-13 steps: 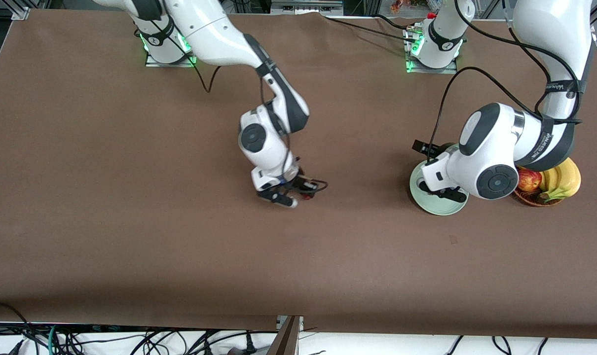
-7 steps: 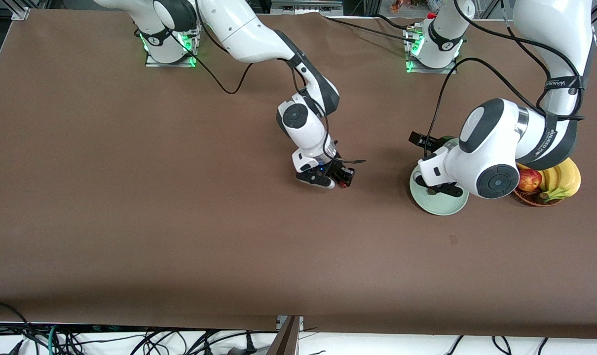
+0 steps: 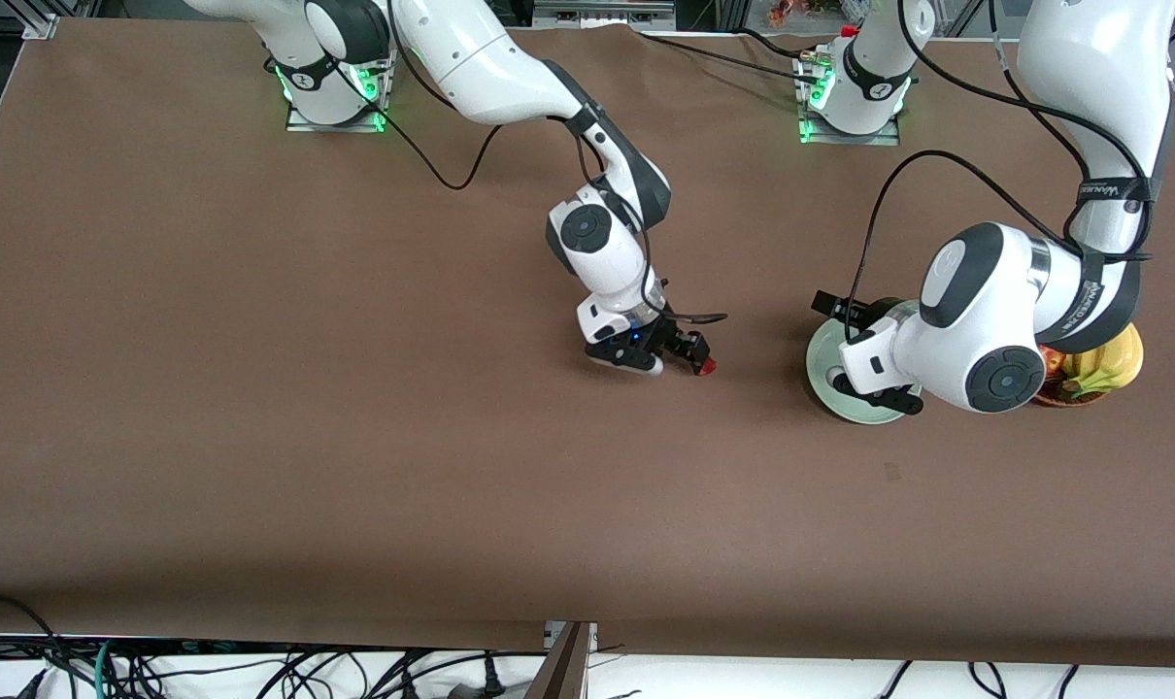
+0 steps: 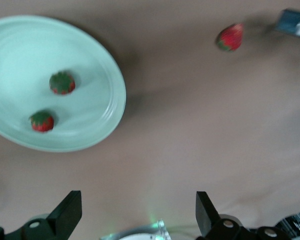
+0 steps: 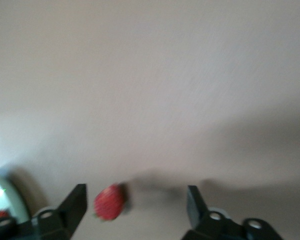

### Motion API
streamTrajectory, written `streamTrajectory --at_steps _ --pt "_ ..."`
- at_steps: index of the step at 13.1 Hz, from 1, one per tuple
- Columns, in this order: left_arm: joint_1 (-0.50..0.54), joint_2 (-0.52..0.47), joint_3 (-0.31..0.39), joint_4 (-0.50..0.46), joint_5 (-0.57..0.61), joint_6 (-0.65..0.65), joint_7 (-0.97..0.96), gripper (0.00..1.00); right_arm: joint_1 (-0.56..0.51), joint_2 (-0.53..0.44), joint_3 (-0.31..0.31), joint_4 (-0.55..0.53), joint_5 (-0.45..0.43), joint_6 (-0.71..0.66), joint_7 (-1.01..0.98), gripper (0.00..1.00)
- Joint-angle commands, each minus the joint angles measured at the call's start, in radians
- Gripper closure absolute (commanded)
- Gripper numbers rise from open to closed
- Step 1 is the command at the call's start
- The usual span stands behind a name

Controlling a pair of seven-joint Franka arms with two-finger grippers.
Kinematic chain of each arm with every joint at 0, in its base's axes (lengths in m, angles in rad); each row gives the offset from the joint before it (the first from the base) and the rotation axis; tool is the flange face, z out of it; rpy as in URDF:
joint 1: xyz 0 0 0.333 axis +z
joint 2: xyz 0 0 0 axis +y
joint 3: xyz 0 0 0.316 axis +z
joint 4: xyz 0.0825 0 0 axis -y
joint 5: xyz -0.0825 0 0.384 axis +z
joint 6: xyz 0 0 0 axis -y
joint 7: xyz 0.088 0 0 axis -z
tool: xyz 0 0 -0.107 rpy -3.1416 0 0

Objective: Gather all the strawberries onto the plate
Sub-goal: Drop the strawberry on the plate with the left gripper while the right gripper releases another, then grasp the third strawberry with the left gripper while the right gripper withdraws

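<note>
**Right gripper over a loose strawberry, with two berries already on the plate**

The right gripper (image 3: 680, 361) hangs low over the middle of the table (image 3: 257, 388), its fingers spread wide with nothing between them; in the right wrist view a single strawberry (image 5: 109, 202) lies on the cloth between the two fingers, closer to one finger (image 5: 76, 202) than the other and not gripped; in the front view the same berry shows as a small red spot at the gripper's tip, on the side toward the plate (image 3: 825, 374).

The left gripper (image 3: 874, 388) hangs over the plate, toward the left arm's end of the table, its fingers also open wide and empty; the left wrist view shows two strawberries, one (image 4: 62, 82) and another (image 4: 42, 121), resting inside the pale green plate, near each other but apart; the loose berry appears in that view too, well apart from the plate's rim.

The relation that matters: the last berry lies right under the right gripper and well apart from the left one, but the right arm has just brought it there and let it go, so the left arm seems the one to take it; the plate lies from that berry toward the left arm's end of the table, at about the same nearness to the front camera; the berry's long axis cannot be told.

A wicker basket (image 3: 1063, 393) with bananas (image 3: 1112, 357) sits just beside the plate, mostly hidden by the left arm.
</note>
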Motion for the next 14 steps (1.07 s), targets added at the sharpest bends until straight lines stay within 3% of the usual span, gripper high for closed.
streamTrajectory --at_steps 1,5,7,11,14 --pt "-0.014 0.04 -0.003 0.007 -0.013 0.09 0.014 0.0 -0.084 -0.111 -0.022 -0.005 -0.004 -0.228 -0.139 0.0" --pt "-0.106 0.122 -0.003 0.007 -0.01 0.361 -0.052 0.19 -0.228 -0.226 -0.034 -0.008 -0.021 -0.549 -0.409 0.0" --pt "-0.149 0.151 0.001 0.006 -0.007 0.419 -0.116 0.19 -0.259 -0.257 -0.094 -0.008 -0.062 -0.71 -0.553 0.0" --pt "-0.175 0.223 0.003 -0.005 -0.008 0.553 -0.141 0.12 -0.286 -0.311 -0.283 -0.008 -0.075 -0.939 -0.831 0.0" --pt "-0.217 0.257 0.003 -0.013 -0.008 0.573 -0.173 0.17 -0.41 -0.441 -0.274 -0.068 -0.186 -1.058 -0.943 0.0"
